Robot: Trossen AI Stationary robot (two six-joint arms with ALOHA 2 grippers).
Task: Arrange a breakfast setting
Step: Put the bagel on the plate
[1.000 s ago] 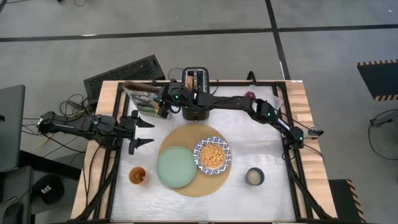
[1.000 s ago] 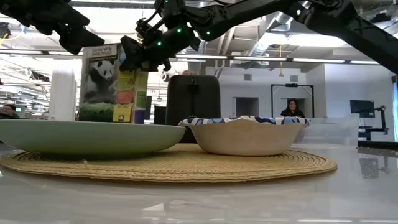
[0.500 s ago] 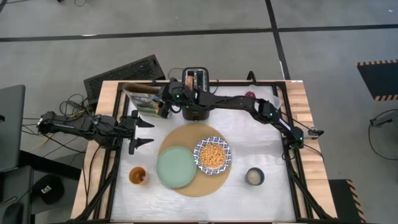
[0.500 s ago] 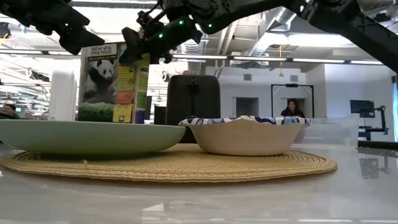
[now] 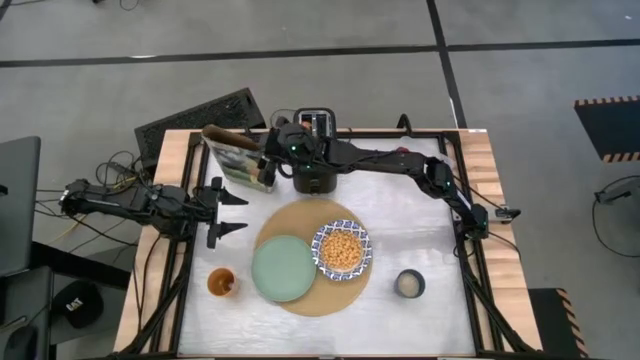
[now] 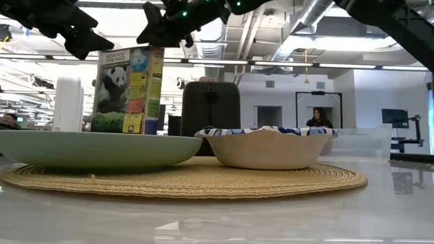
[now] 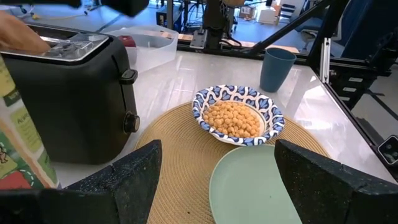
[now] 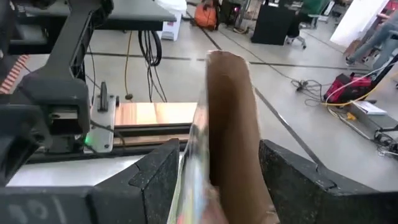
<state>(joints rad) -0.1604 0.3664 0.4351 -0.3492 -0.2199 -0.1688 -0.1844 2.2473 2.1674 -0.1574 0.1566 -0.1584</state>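
The panda-printed cereal box (image 5: 236, 155) stands upright at the table's far left; in the low view (image 6: 129, 88) its lower end is hidden behind the plate. My right gripper (image 5: 263, 170) reaches across to the box's top and is part open around it. My left gripper (image 5: 243, 213) is open and empty at the left, short of the round tan mat (image 5: 330, 215). The mat bears the pale green plate (image 5: 283, 268) and the blue-and-white bowl (image 5: 343, 250), which holds cereal. The orange-drink glass (image 5: 222, 283) and the dark mug (image 5: 409, 285) stand near the front. The spoon is out of view. My right gripper has the box's open top between its two fingers, one on each broad side, beside the brown flap (image 8: 230, 112). The fingers (image 8: 158, 177) come slanting down from the table's right. The box stands upright below them.
The black toaster (image 5: 316, 150) stands right beside the box at the far middle, under my right arm. A red apple (image 7: 127, 42) lies in a clear tub to the right of the toaster. A dark keyboard-like slab (image 5: 200, 115) lies beyond the table's far left corner.
My right gripper has risen and gone a little toward the table's far edge. The cereal box still stands upright.
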